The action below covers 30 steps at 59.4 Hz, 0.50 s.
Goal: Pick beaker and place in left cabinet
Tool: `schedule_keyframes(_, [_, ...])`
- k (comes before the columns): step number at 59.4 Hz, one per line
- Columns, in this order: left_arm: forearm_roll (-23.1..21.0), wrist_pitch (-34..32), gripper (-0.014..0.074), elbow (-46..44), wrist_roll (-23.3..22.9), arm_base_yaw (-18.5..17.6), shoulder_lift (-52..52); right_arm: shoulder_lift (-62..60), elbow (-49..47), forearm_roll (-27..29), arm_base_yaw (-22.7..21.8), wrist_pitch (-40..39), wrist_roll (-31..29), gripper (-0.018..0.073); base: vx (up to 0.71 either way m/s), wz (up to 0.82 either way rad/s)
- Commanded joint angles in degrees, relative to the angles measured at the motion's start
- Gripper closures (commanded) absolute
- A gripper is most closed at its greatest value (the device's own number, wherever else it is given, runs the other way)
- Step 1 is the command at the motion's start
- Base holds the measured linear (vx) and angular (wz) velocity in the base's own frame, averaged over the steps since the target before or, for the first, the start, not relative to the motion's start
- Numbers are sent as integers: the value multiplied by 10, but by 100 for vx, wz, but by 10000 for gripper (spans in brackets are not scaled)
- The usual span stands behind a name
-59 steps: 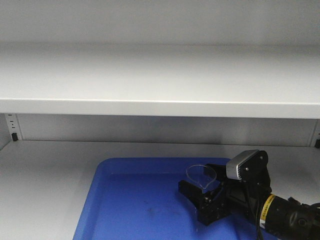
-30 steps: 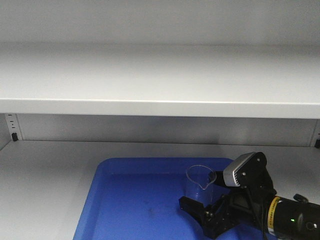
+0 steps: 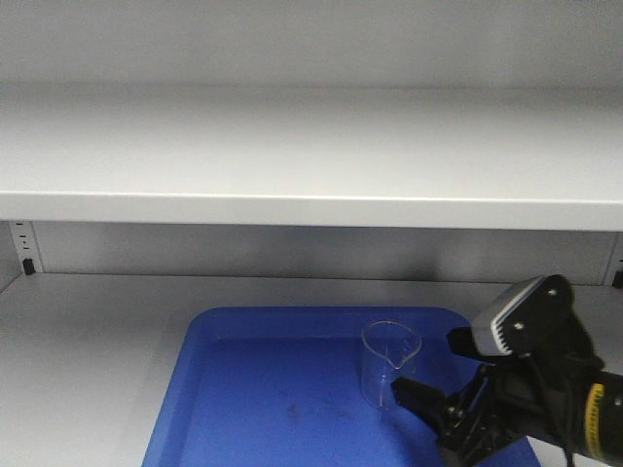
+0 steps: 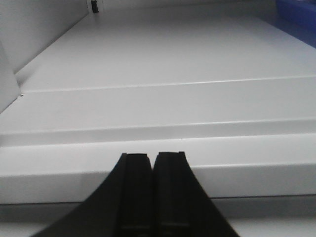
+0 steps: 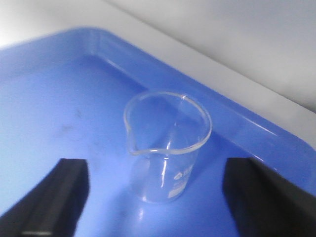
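The beaker (image 3: 389, 366) stood upright on the blue tray (image 3: 253, 389) in the left cabinet (image 3: 292, 146), well inside the tray's rim. The right gripper (image 5: 153, 197) sat just clear, fingers spread apart. The left gripper (image 4: 154, 163) had fingers pressed together.

Right gripper (image 3: 443, 413) sat low, jaws spread wide, holding nothing. Left gripper (image 4: 153, 155) pointed forward, fingers (image 4: 136, 192) pressed flat together.
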Motion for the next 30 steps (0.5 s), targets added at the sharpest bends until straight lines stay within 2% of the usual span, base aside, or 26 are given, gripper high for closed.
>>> schedule_keyframes(1, [0,-47,593,-6,-2,0,-5,-51,-17,-52,-4,-2,101,94,0,0])
schedule_keyframes(6, [0,-47,593,-6,-2,0,-5,-82,-17,-100,-4,-2,168,240,0,0])
schedule_keyframes(11, [0,-47,593,-6,-2,0,-5,-112,-17,-101,-4,-1,229,440,0,0])
schedule_keyframes(14, [0,-47,593,-6,-2,0,-5,-126,-17,-101,-4,7,242,561,0,0])
schedule_keyframes(30, [0,-47,593,-6,-2,0,-5,-157,-17,-100,-4,8,245,569,0,0])
